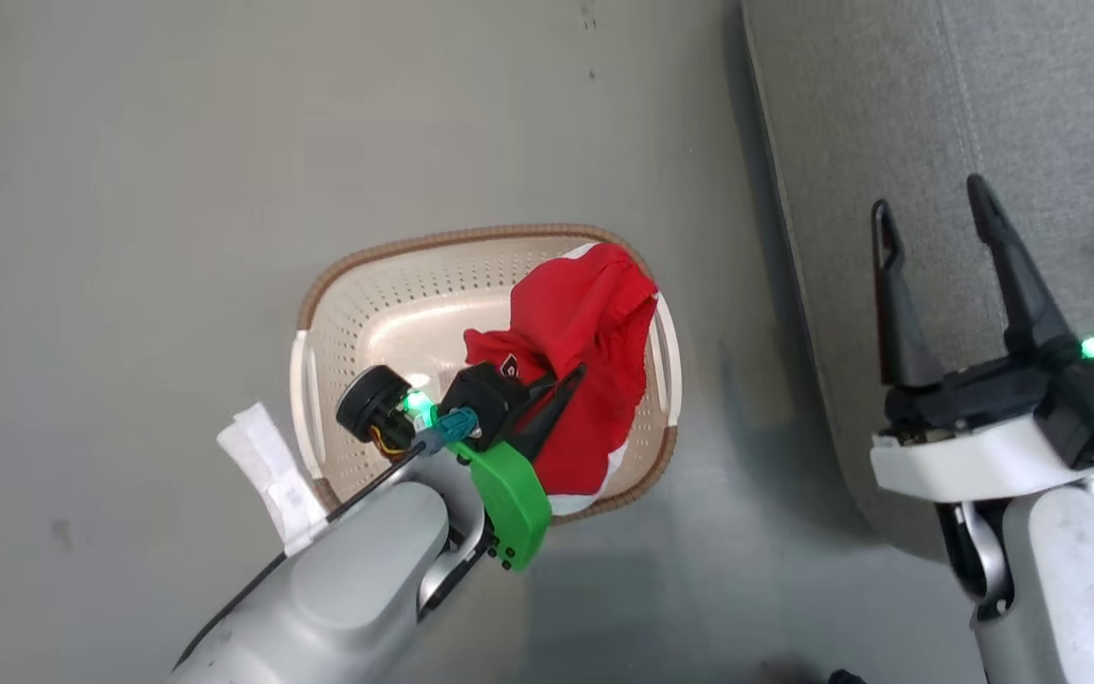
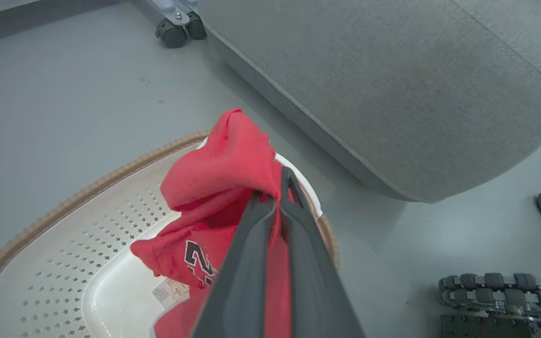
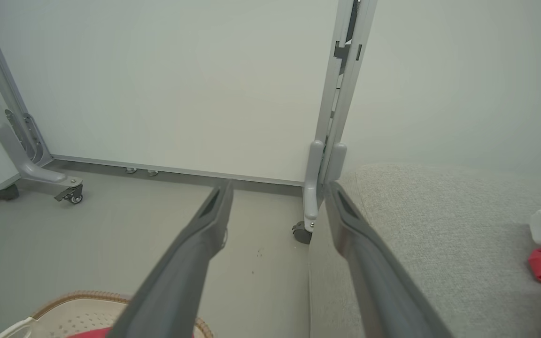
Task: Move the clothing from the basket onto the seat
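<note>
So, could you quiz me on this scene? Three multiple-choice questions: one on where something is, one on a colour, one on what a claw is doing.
1. The basket stands: A on a table; B on the floor; C on a shelf.
2. Its rim is: A brown; B blue; C black.
3. The left claw is: A open and empty; B shut on a red garment; C gripping the basket's handle.

Answers: 1 B, grey floor lies all round it. 2 A, a brown woven-look band runs along the top edge. 3 B, its fingers meet with the cloth pinched between them.
</note>
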`<state>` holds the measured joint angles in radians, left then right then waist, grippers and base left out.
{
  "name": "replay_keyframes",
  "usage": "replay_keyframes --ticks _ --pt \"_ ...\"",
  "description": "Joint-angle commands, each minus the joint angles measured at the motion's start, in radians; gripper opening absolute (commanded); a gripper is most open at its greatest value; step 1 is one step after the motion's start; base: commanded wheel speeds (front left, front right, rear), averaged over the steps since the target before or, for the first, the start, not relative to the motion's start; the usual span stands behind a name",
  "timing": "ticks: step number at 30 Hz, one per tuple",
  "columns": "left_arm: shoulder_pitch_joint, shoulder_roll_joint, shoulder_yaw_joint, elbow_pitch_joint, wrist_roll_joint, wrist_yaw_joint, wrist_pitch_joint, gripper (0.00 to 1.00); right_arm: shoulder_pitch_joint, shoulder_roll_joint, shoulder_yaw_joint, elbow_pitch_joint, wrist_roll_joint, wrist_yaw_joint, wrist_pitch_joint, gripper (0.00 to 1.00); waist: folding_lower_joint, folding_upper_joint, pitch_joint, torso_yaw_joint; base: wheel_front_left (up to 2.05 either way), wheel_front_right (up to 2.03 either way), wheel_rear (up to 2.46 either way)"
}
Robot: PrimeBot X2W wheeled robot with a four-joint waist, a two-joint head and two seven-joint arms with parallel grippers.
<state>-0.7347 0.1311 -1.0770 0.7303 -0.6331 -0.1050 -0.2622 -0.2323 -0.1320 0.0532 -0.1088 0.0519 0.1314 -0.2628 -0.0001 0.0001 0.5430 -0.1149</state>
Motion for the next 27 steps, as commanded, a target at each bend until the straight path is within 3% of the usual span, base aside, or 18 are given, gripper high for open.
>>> replay_keyframes --ticks 1,6,12,20,27 --pt "0.042 0.012 0.035 -0.044 0.030 0.011 -0.003 0.00 0.038 0.001 0.009 0.018 0.001 -0.001 -0.003 1.00 0.0001 -0.0001 -0.204 0.081 0.00 0.00 0.00" --pt "0.158 0.055 0.175 -0.227 0.145 0.061 -0.003 0.00 0.104 0.009 0.040 0.069 0.016 -0.001 -0.003 1.00 0.0001 -0.0001 -0.309 0.083 0.00 0.00 0.00" --pt "0.286 0.082 0.345 -0.433 0.259 0.066 -0.003 0.00 0.155 0.025 0.057 0.114 0.043 -0.001 -0.003 1.00 0.0001 -0.0001 -0.399 0.068 0.00 0.00 0.00" --pt "0.373 0.073 0.489 -0.534 0.349 0.027 -0.002 0.00 0.194 0.028 0.114 0.145 0.060 -0.001 -0.003 1.00 0.0001 -0.0001 -0.460 0.044 0.00 0.00 0.00" --pt "0.379 0.057 0.496 -0.544 0.383 -0.009 -0.002 0.00 0.203 0.006 0.188 0.147 0.093 -0.001 -0.003 1.00 0.0001 -0.0001 -0.461 0.037 0.00 0.00 0.00"
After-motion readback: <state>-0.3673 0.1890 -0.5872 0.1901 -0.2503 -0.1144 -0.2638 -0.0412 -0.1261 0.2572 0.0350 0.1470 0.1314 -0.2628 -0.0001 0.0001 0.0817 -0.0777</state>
